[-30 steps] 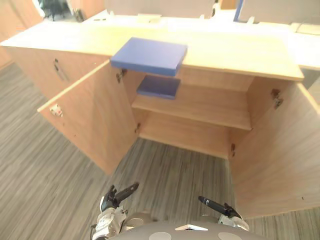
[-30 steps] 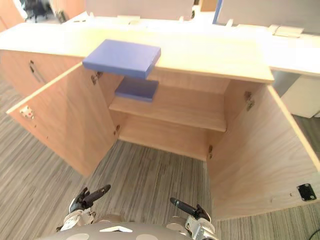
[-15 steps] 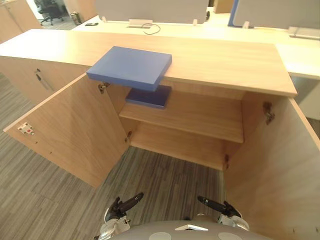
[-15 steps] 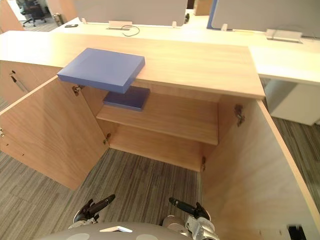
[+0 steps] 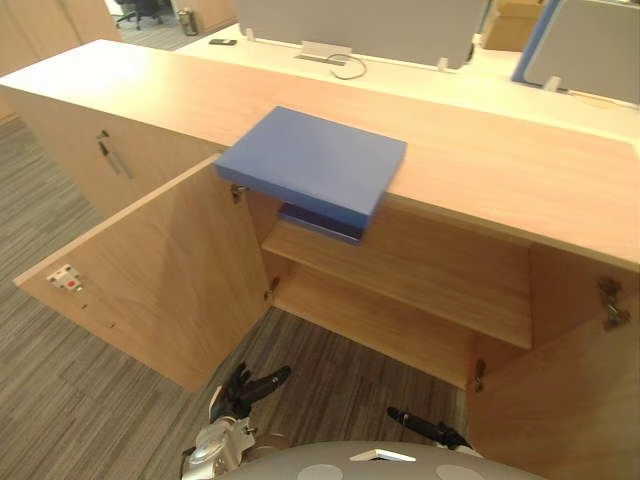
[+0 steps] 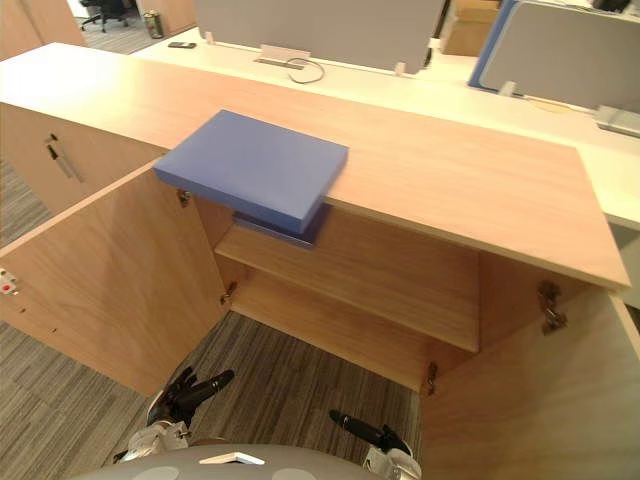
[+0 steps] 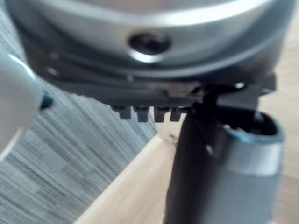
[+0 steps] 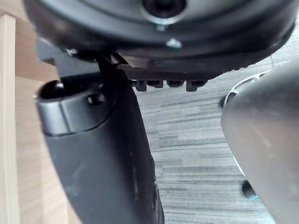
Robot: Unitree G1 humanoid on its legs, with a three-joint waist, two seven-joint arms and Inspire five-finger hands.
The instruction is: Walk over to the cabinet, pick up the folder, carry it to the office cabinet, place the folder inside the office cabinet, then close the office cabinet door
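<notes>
The left door [image 5: 160,270] of the office cabinet [image 5: 500,170] stands wide open, swung out toward the robot. It runs far out to the left of the left hand, with grey carpet [image 5: 60,400] beside it.

The left hand [image 5: 240,390] hangs low, just to the right of that door's near bottom edge, and does not touch it. Its fingers are stretched out straight and it holds nothing. In the left wrist view the hand is very close and blurry, so little can be made out there.

The folder [image 5: 318,162] is blue. It lies flat on top of the cabinet, well apart from both hands, high up ahead of the left hand and a bit to its right. Its near side sticks out over the front edge of the top, above the open cabinet.

Under it, on the shelf [image 5: 430,280], lies another blue thing [image 5: 322,222]. The folder hides most of it, so I cannot tell what it is. To the right of it the shelf is open wood all the way to the cabinet's side wall.

Between the two doors the carpet lies open ahead of both hands, right up to the cabinet's bottom board.

The right hand [image 5: 430,432] is low too, its fingers straight and pointing left, holding nothing. Part of it is hidden at the bottom of the view.

Just to its right stands the right door [image 5: 560,410], wide open. The picture's edge cuts it off. A metal hinge [image 5: 610,300] shows on its inner side.
</notes>
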